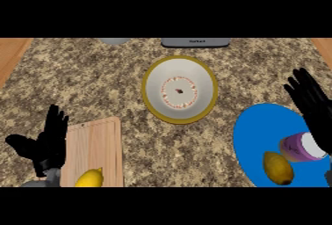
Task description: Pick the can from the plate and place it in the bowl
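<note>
— Looking at the right robot hand (310, 102) first: what is it doing?

— It hangs over the right side of the blue plate (254, 145), fingers straight and spread, pointing away from the robot. Its lower part lies just beside the can (299, 147), perhaps touching it; no finger curls round it.

— And the can itself?

— It lies tilted on the plate, purple-sided with a pale end, just beside a yellow-brown potato (277, 168) on the same plate.

— The left robot hand (47, 140)?

— Open too, fingers up, resting at the lower left of the speckled tabletop (97, 79), beside a wooden cutting board (99, 149) that carries a lemon (89, 178).

— Where is the bowl?

— The bowl (179, 89), white with a yellow rim, sits at mid-tabletop, well apart from the can, up and to the left of the plate.

— Any writing?

— A dark grey device (196, 42) at the far edge bears small lettering, too small to read. I cannot make out any label on the can.
</note>
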{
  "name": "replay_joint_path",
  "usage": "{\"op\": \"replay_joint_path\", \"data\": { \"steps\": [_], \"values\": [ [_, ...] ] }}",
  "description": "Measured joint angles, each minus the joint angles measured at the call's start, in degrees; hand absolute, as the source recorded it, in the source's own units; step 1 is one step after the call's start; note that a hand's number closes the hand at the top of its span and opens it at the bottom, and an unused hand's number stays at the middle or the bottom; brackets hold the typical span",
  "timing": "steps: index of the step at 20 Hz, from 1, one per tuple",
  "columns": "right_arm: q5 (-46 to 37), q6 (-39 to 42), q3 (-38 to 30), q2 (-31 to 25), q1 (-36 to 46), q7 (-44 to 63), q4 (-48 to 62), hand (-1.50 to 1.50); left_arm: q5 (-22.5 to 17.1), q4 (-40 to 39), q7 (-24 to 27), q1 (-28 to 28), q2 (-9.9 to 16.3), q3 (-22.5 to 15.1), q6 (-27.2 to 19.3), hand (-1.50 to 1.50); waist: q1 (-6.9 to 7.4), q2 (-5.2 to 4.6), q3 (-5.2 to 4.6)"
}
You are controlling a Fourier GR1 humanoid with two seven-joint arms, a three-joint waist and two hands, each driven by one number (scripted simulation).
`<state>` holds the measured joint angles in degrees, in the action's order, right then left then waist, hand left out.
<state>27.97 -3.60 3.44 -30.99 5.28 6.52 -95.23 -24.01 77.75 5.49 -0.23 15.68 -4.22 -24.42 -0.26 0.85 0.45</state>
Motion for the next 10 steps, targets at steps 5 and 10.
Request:
{"op": "replay_joint_path", "data": {
  "steps": [5,10],
  "values": [
    [3.08,12.16,-3.29,-5.55,5.17,-6.12,-3.57,1.5,3.81,2.3,-0.26,-2.09,5.62,-0.9,1.69,0.0,0.06,-0.32,-0.1],
    [-9.47,17.75,-6.57,-18.76,4.28,-9.69,-3.02,-1.5,6.47,4.03,-1.11,-3.71,10.15,-2.07,3.76,0.0,-2.12,-0.22,-0.4]
  ]
}}
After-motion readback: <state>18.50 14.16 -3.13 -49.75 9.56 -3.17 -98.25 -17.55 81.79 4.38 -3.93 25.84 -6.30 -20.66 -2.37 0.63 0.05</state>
